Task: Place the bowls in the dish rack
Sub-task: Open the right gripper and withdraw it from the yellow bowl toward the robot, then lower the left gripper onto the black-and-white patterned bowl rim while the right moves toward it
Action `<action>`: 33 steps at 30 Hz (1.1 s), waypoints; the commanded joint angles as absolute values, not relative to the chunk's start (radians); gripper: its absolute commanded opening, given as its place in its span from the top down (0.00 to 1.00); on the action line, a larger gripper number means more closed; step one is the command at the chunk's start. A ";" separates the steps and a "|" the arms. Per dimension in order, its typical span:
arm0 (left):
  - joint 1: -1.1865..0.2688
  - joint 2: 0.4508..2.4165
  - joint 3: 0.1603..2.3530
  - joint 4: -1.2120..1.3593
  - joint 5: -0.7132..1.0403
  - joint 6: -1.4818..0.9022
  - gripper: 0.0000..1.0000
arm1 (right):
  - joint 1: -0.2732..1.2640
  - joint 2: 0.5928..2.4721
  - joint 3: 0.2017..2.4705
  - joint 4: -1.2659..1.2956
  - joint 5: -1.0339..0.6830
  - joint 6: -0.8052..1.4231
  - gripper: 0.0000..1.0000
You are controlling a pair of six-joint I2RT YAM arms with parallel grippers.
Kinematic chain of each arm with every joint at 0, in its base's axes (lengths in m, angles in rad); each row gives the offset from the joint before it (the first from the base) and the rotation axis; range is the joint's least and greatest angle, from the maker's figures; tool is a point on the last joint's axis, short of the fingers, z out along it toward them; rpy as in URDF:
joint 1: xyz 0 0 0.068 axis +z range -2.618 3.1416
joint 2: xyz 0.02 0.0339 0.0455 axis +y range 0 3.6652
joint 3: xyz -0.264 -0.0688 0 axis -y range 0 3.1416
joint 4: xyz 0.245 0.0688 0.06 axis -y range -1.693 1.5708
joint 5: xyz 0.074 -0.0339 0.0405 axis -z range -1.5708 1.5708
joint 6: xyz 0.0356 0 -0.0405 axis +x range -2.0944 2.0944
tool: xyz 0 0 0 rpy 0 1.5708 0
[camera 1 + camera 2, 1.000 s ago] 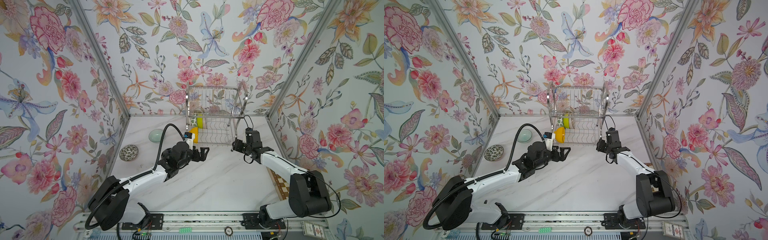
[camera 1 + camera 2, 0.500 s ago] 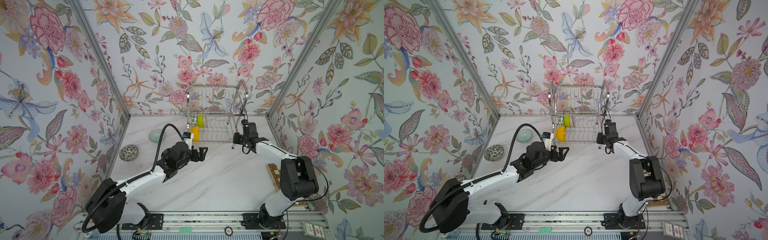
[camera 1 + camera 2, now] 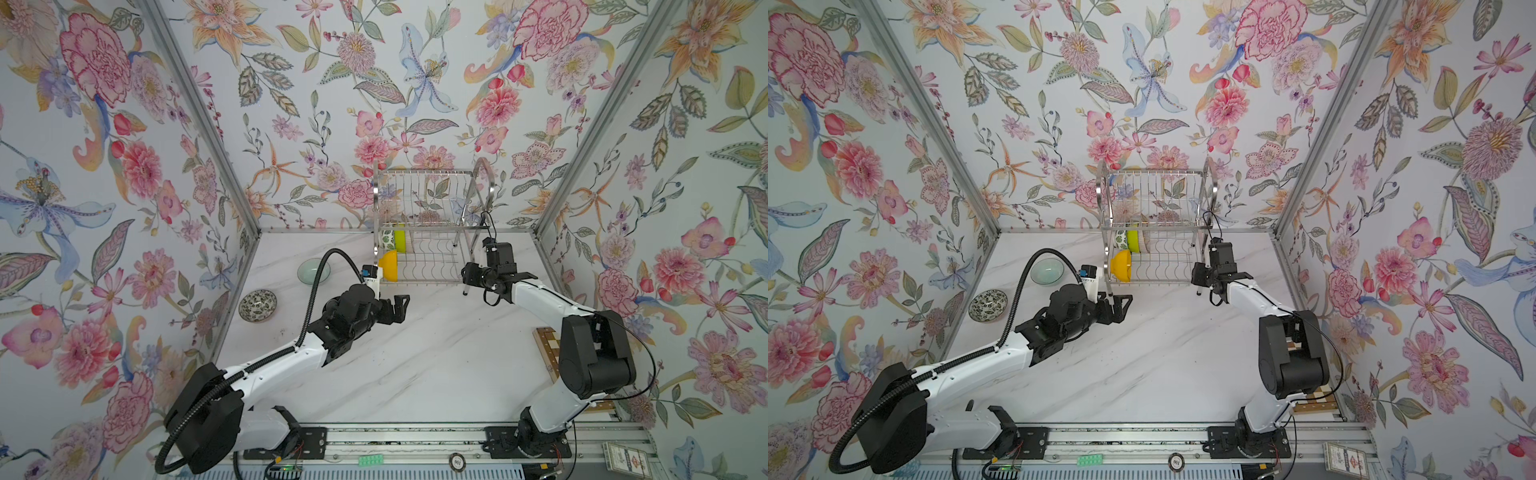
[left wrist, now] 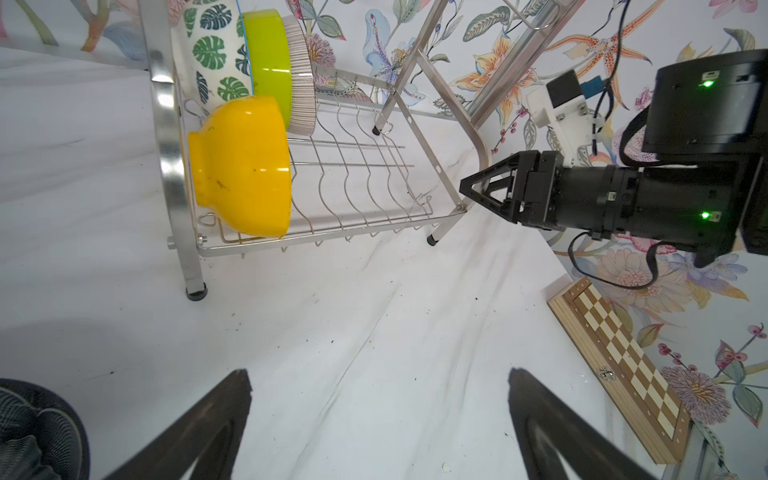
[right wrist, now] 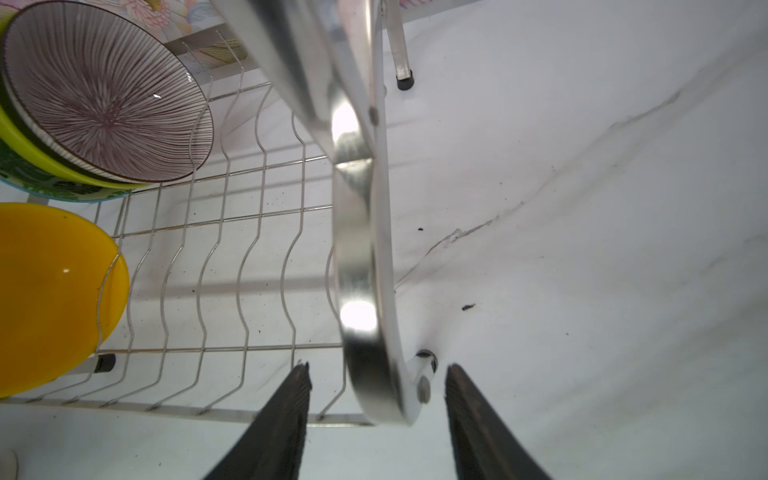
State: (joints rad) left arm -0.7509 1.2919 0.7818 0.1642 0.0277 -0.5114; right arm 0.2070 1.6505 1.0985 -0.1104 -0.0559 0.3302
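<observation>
- My left gripper (image 4: 378, 374): jaws wide, empty, over the table (image 3: 415, 374) before the dish rack (image 3: 424, 283).
- My right gripper (image 5: 378, 366): partly open, straddling the rack's side frame, gaps both sides.
- Yellow bowl (image 4: 241, 166), lime bowl (image 4: 270, 54), leaf bowl (image 4: 208, 50) and striped bowl (image 5: 104, 91): lower tier.
- Celadon bowl (image 3: 313, 271), speckled bowl (image 3: 257, 305): on the table left of the rack.

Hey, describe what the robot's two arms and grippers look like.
Both arms have white links and bulky black joints. The left arm carries a ribbed black hose; the right arm has thin black cables and green lights. The left gripper and right gripper have black triangular fingers.
</observation>
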 commanded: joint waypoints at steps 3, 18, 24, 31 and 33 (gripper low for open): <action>-0.731 1.238 0.809 0.038 -0.073 -0.478 0.01 | 0.208 1.507 1.035 -0.151 -0.076 0.360 0.30; -0.635 1.089 0.844 -0.286 -0.220 -0.491 0.01 | 0.336 1.292 0.955 -0.242 0.000 0.432 0.01; -0.592 1.016 0.795 -0.437 -0.323 -0.562 0.01 | 0.531 1.310 1.019 -0.262 0.157 0.385 0.01; -0.483 0.967 0.651 -0.407 -0.195 -0.667 0.02 | 0.767 1.397 1.118 -0.275 0.328 0.309 0.01; -0.459 0.971 0.619 -0.375 -0.144 -0.695 0.02 | 0.835 1.440 1.162 -0.301 0.404 0.273 0.01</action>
